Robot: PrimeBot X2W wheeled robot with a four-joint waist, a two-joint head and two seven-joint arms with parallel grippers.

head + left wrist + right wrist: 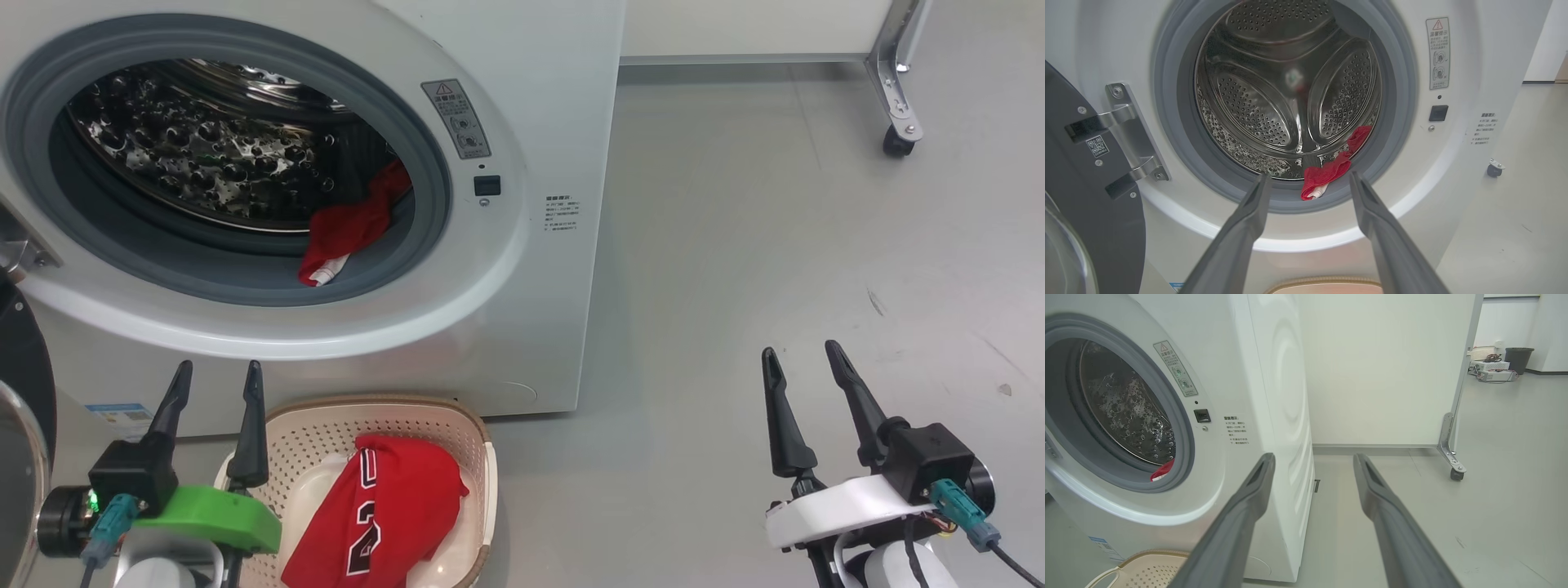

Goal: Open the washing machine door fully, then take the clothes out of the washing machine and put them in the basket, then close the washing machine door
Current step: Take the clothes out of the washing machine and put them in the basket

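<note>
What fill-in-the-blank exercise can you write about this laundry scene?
1. The red jersey with black-and-white numbers lies in the cream perforated plastic ____.
2. A red garment with white trim lies at the mouth of the dimpled steel ____.
3. The left gripper and the right gripper are both ____.
Missing words: basket; drum; open.

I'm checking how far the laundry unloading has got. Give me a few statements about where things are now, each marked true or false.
1. A red jersey lies in the basket. True.
2. The drum is empty. False: a red garment rests at its front edge, draping onto the gasket.
3. The washing machine door is swung open. True.
4. The left jaws grip a garment. False: they stand open, holding nothing.
</note>
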